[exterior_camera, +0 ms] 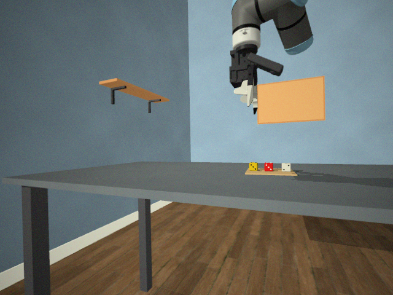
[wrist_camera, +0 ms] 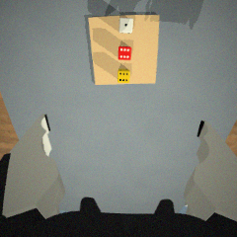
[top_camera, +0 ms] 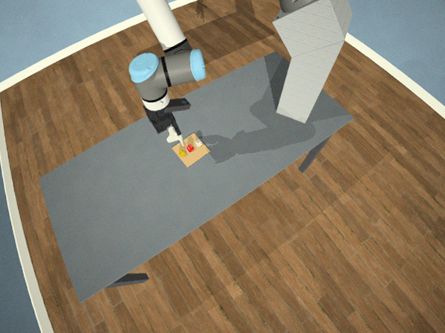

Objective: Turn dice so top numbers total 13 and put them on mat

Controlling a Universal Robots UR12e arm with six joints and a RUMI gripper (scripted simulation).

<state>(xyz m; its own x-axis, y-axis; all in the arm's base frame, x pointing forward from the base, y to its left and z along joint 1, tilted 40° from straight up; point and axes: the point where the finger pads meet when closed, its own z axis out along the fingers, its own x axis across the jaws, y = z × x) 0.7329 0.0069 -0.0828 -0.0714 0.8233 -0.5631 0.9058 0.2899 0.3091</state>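
A tan mat (top_camera: 196, 158) (exterior_camera: 275, 173) (wrist_camera: 146, 49) lies on the grey table (top_camera: 120, 205) (exterior_camera: 158, 180). Three dice sit flat on it in a row, apart from each other: a yellow die (top_camera: 181, 153) (exterior_camera: 253, 166) (wrist_camera: 123, 75), a red die (top_camera: 189, 147) (exterior_camera: 268, 166) (wrist_camera: 124, 52) and a white die (top_camera: 199, 143) (exterior_camera: 285, 166) (wrist_camera: 126, 25). In the wrist view the white die shows one pip on top; the red and yellow dice show several. My gripper (top_camera: 177, 137) (exterior_camera: 252, 104) (wrist_camera: 123, 118) is open and empty, high above the table, on the yellow die's side of the mat.
The arm's tall pale pedestal (top_camera: 309, 60) stands at the table's back right. A wooden shelf (exterior_camera: 133, 90) and an orange board (exterior_camera: 290, 99) hang on the walls, away from the table.
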